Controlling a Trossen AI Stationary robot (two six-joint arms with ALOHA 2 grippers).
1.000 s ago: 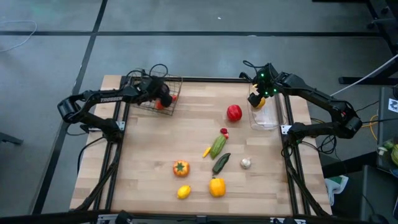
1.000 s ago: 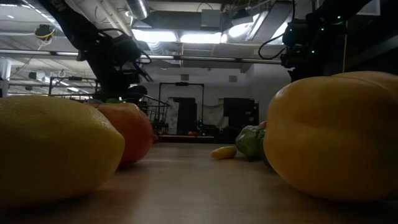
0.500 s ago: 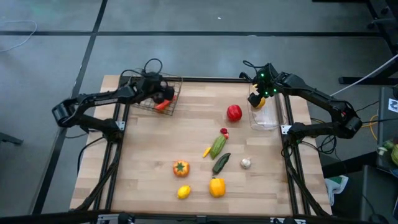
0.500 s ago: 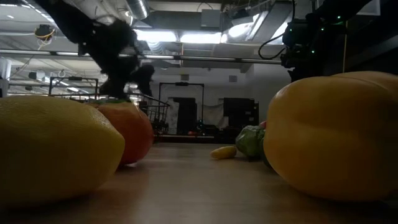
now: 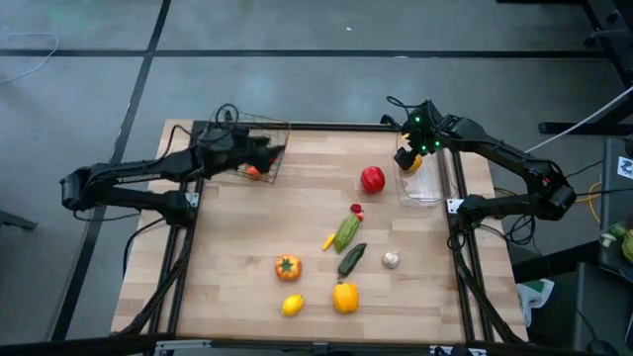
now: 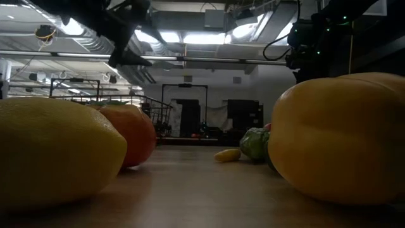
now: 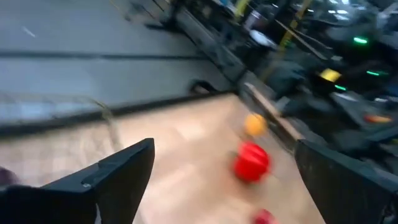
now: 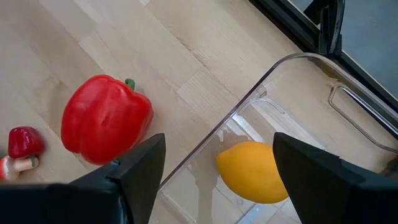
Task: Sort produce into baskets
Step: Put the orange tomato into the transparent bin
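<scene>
1. Nearest you, at the bottom of the high view: a lemon (image 5: 292,305) and a yellow pepper (image 5: 345,297), side by side but apart. In the low view they fill the left and right foreground.
2. Just above them in the high view: an orange tomato (image 5: 287,265) to the left, a dark green cucumber (image 5: 351,259) at centre, a white garlic bulb (image 5: 391,259) to the right.
3. Frame centre, high view: a light green vegetable (image 5: 346,233) with a small yellow piece (image 5: 328,240) touching its left end and a small red piece (image 5: 356,209) just above it.
4. Above that: a red pepper (image 5: 372,179) on the bare table (image 5: 297,198), just left of the clear bin (image 5: 427,188).
5. Your right gripper (image 5: 407,158) hangs over the bin's upper left corner. The right wrist view shows its fingers (image 8: 134,171) spread, holding nothing. A lemon-like yellow fruit (image 8: 252,171) lies inside the bin, under that gripper.
6. Upper left of the high view: the wire basket (image 5: 267,129) at the table's far left corner, with a red-orange item (image 5: 254,171) inside near its lower edge.
7. Your left gripper (image 5: 265,156) is over the basket's right part. The left wrist view is blurred but shows its fingers (image 7: 109,177) wide apart and empty.
</scene>
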